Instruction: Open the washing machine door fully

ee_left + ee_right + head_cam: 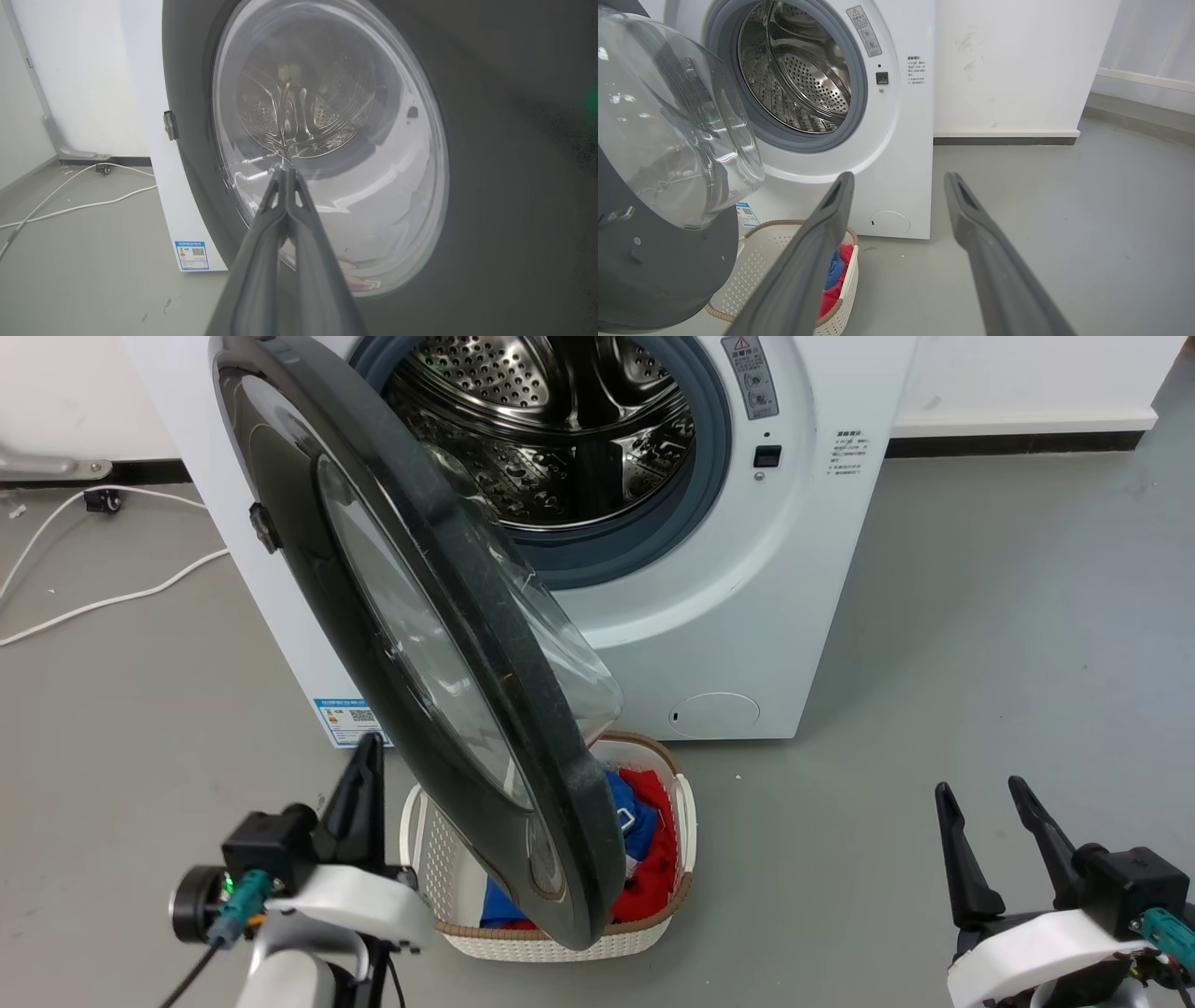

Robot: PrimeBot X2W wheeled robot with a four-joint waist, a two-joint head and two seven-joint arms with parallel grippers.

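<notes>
Head view, door: the washing machine door (420, 644) stands part open at centre-left, hinged at the upper left of the washing machine (747, 616). Its lower rim overlaps the laundry basket (560, 938) at bottom centre; whether it touches or hangs above, I cannot tell.
Head view, left gripper: the left gripper (372, 751) sits lower left, on the door's outer side, fingers together.
Head view, right gripper: the right gripper (980, 789) sits lower right, fingers apart, holding nothing, well apart from the door.
Left wrist view, aim: the closed fingertips (275, 200) point at the outer glass (327, 116) mid-frame; contact cannot be told.
Left wrist view, risk: a push from here would likely swing the door shut. This arm also seems to stand in the opening path, so the door may strike it.
Right wrist view, door: the glass bowl (668, 140) bulges at upper left, with the drum (798, 79) exposed beside it.
Right wrist view, risk: the spread fingers (815, 233) face the washer's lower right edge and the floor beside it, with the door off to the left. A push on the smooth bowl may slip, and a low sweep could clip the basket.
</notes>
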